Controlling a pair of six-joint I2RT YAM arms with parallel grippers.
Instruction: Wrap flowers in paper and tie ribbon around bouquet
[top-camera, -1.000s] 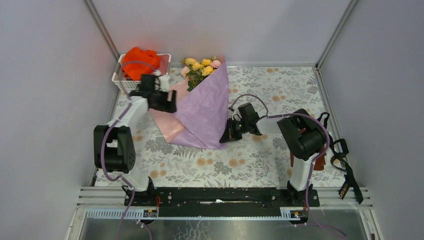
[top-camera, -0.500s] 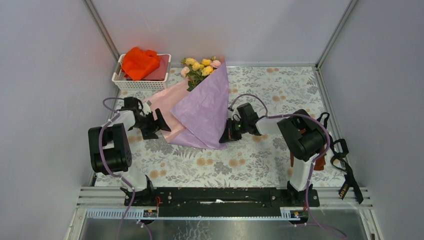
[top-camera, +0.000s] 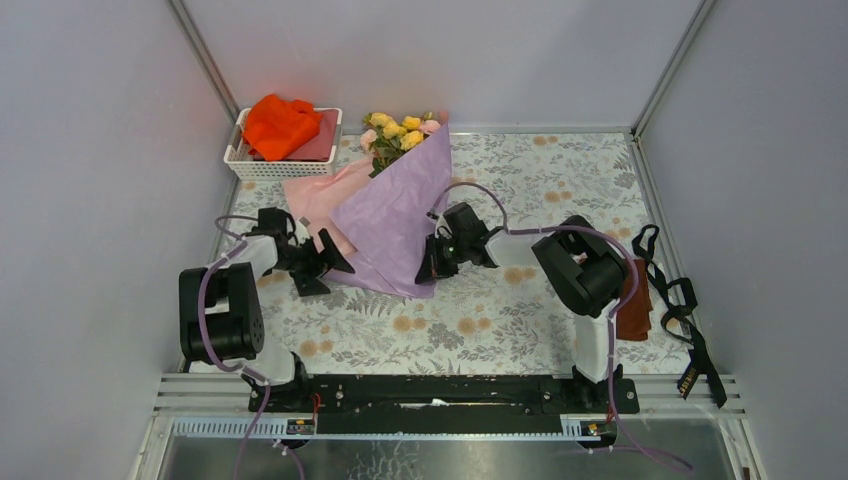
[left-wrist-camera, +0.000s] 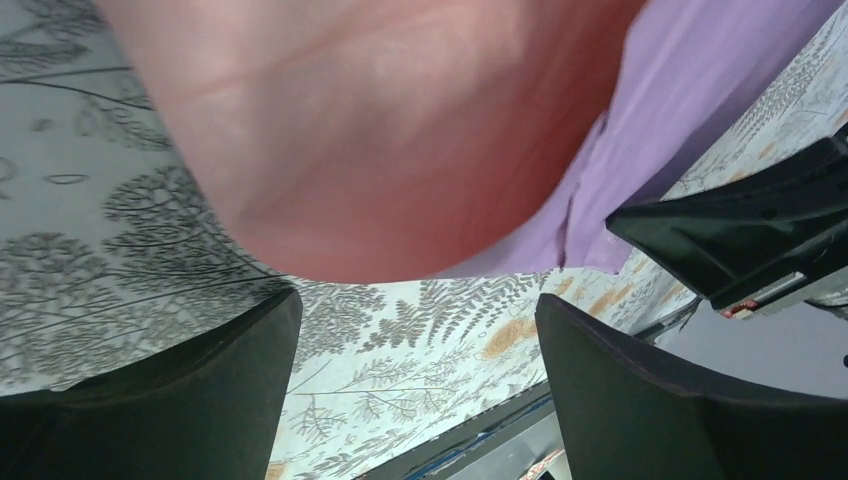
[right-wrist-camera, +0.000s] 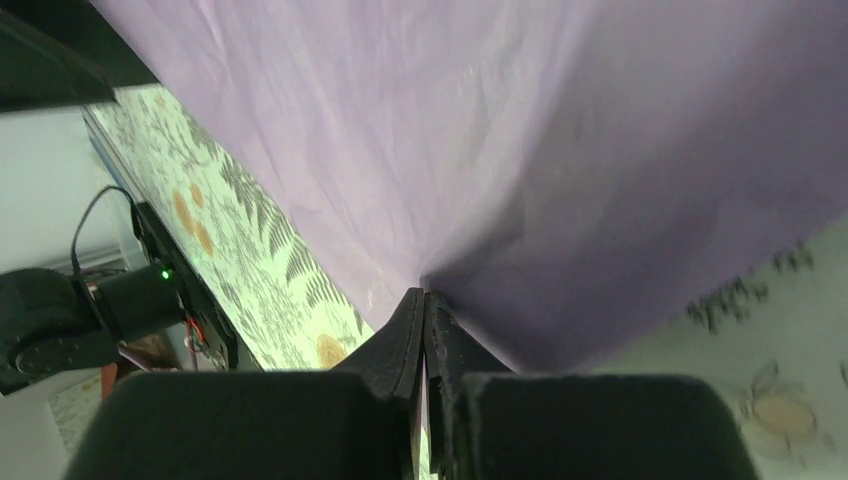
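Observation:
The flowers (top-camera: 404, 134), yellow and pink, lie at the back of the table with their heads sticking out of the paper (top-camera: 392, 215). A lavender fold of the paper covers the stems, and its pale pink layer (top-camera: 322, 197) spreads out to the left. My left gripper (top-camera: 326, 270) is open at the paper's near-left edge. In the left wrist view the pink layer (left-wrist-camera: 380, 140) hangs just above the left gripper (left-wrist-camera: 415, 400), with nothing between its fingers. My right gripper (top-camera: 428, 264) is shut on the paper's right edge (right-wrist-camera: 500, 130), pinching it at the right gripper's tips (right-wrist-camera: 424, 300). The ribbon (top-camera: 692, 335) lies along the table's right edge.
A white basket (top-camera: 262, 167) with an orange cloth (top-camera: 277, 122) stands at the back left. A brown pad (top-camera: 633, 310) lies by the right arm's base. The floral tablecloth (top-camera: 480, 330) covers the table, with enclosure walls on three sides.
My left arm came back from the basket to the paper's near-left edge, its jaws opening wider. My right gripper pulled the paper's right edge a little to the left.

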